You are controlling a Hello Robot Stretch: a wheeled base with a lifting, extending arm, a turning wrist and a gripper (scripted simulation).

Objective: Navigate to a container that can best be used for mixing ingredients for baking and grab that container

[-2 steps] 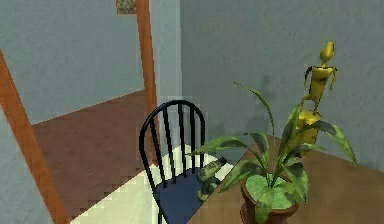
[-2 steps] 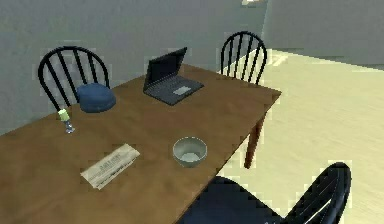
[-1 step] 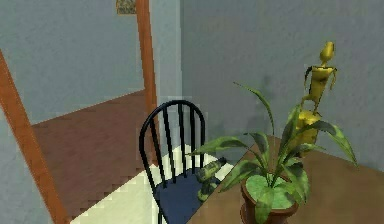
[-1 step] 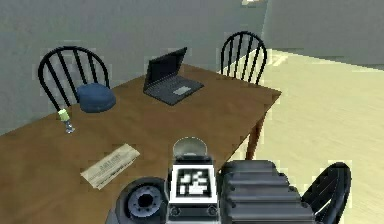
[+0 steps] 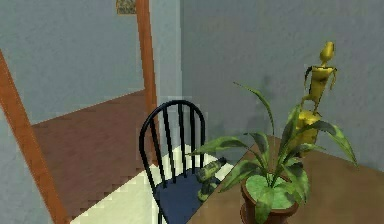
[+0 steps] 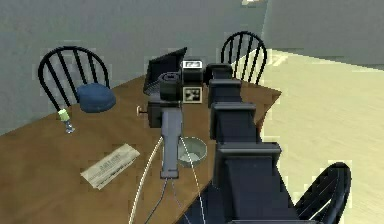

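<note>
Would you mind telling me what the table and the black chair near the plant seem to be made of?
Table: wood, matte brown, faint grain streaks. Chair: thin black spindles, painted wood or metal, unclear which; blue seat looks cushioned.

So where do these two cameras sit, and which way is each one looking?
Forward view: on the robot, facing ahead and slightly down at a black chair, a potted plant on a wooden table, and a doorway.
Arm side view: fixed on the robot's body, facing sideways across the wooden table; the robot's dark arm stretches over it.
Shared: the wooden table.
</note>
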